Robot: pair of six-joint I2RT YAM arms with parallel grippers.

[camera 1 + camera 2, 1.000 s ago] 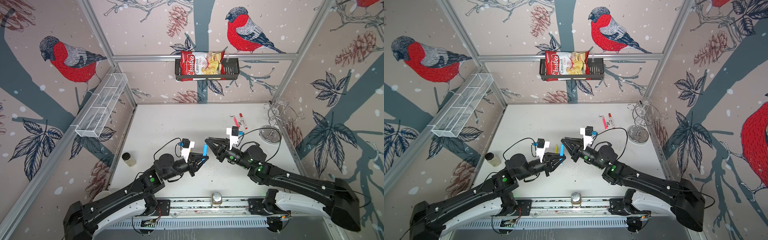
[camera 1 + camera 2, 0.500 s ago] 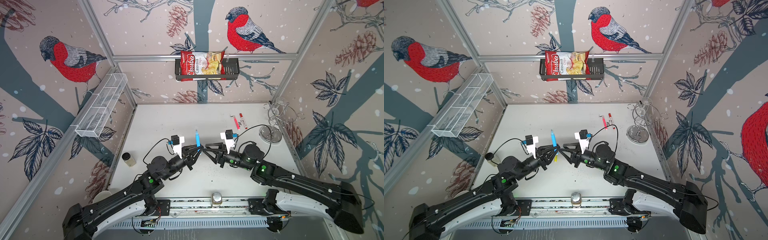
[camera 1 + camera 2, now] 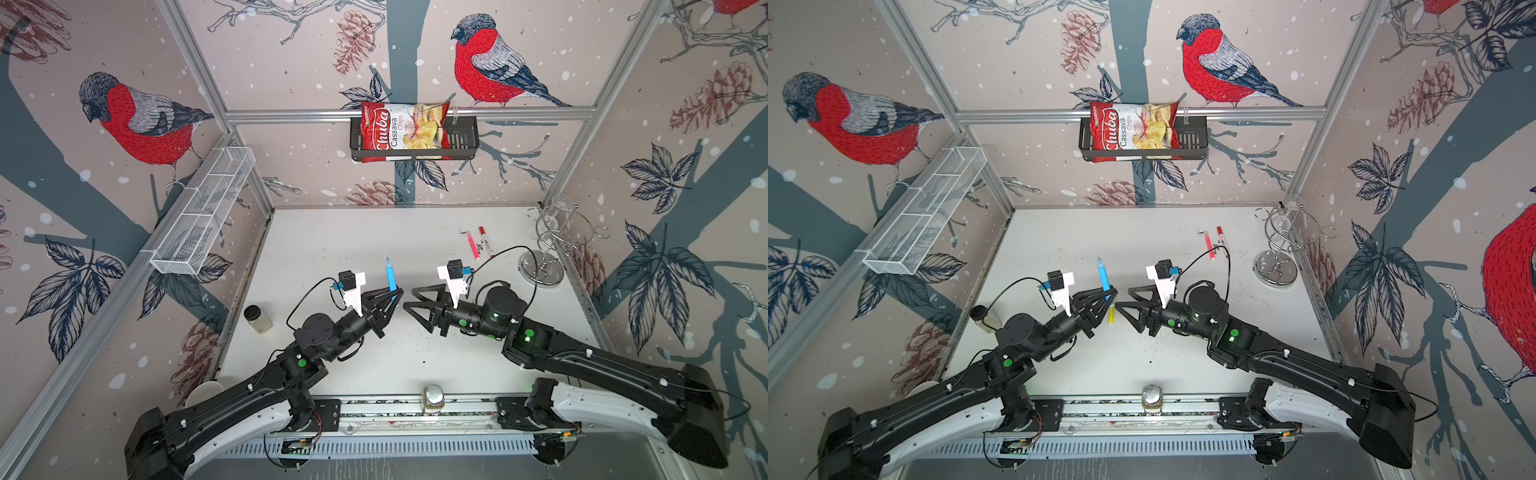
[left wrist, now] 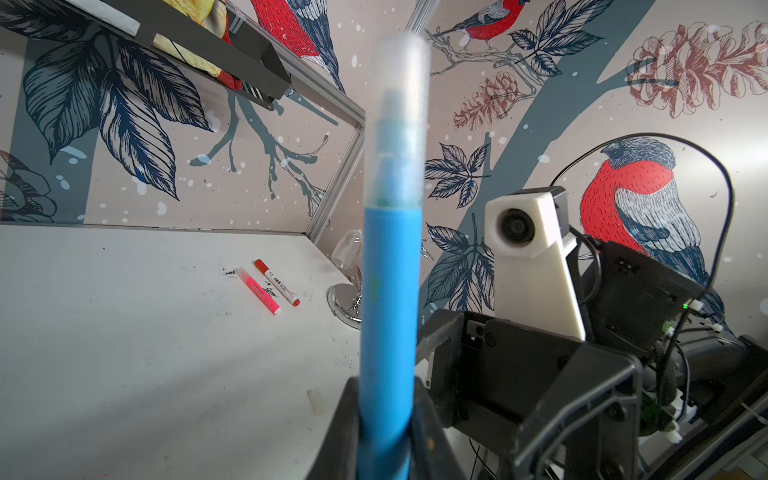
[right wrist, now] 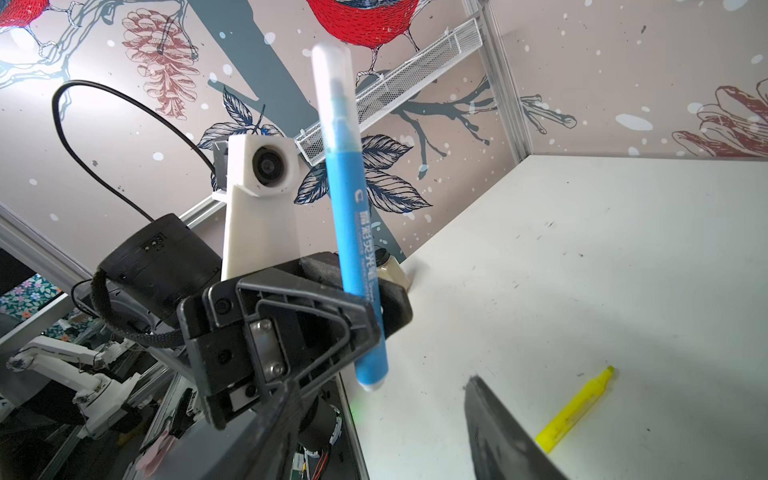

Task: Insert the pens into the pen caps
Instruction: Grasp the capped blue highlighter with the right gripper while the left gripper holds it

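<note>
L claw [image 3: 395, 295] pinches capped blue pen [image 3: 391, 275]; R claw [image 3: 409, 300] open, prob. empty.

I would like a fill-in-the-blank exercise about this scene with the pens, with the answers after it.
The left gripper holds a pen of ___ colour.
The right gripper stands ___ and empty.
The yellow pen lies on the table without its ___.
Answers: blue, open, cap.

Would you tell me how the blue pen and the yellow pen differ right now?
The blue pen stands roughly upright, clamped in the left end effector; the yellow pen lies flat on the table. The blue pen wears a translucent cap; the yellow pen's tip looks bare. Both are slim markers.
</note>
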